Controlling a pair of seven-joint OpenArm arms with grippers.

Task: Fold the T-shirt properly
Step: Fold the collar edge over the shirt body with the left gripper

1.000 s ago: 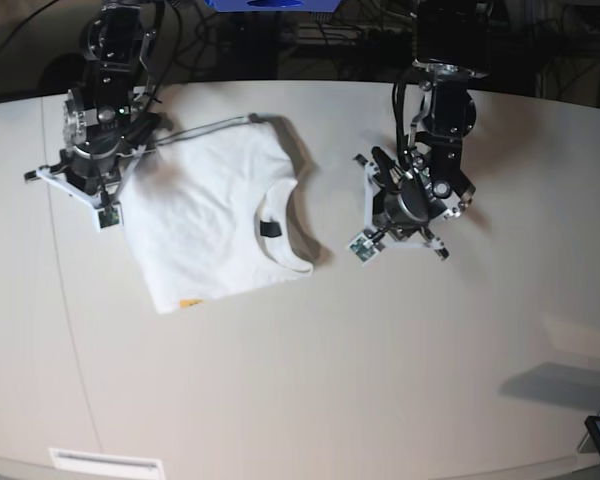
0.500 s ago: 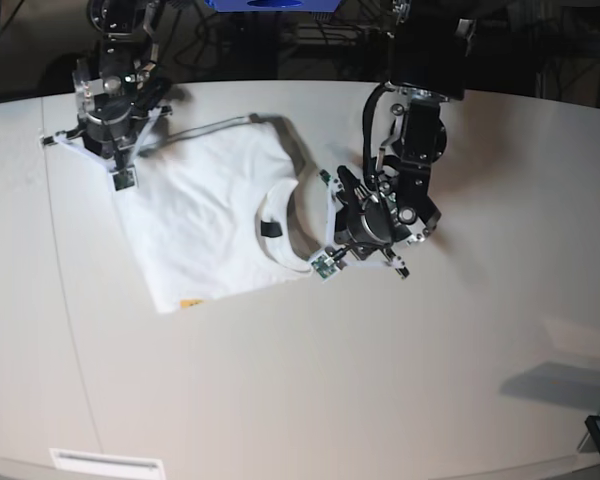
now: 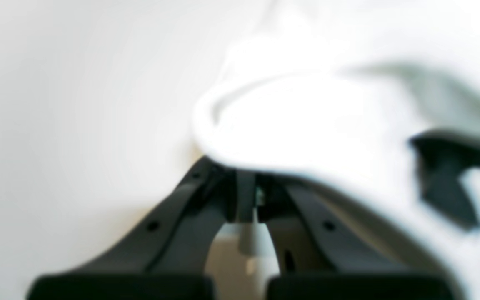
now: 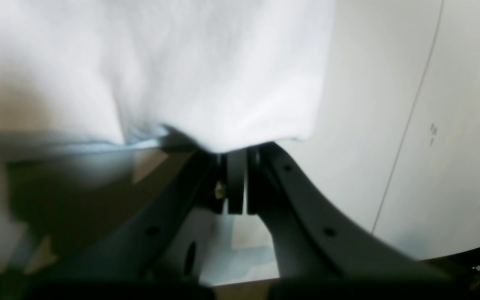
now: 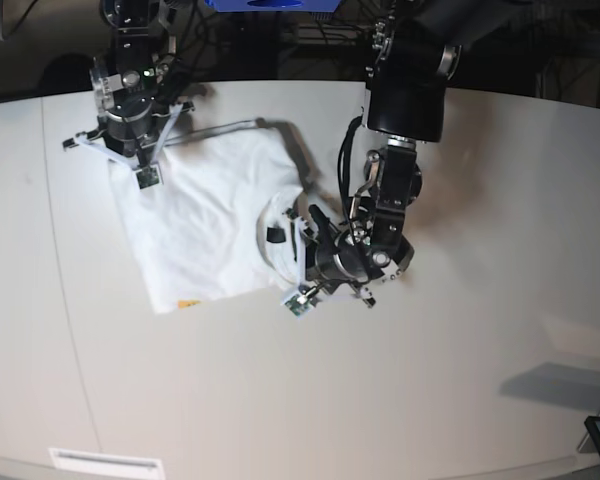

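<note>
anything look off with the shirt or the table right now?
Nothing damaged or spilled. The T-shirt is only partly folded and lies askew on the table. Its collar edge bunches up at the left claw, and a corner lifts at the right claw.

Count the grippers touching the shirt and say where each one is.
2. The left gripper is shut against the T-shirt at the collar edge, not gripping it; the right gripper is shut on its far corner. Contact points are partly hidden.
</note>
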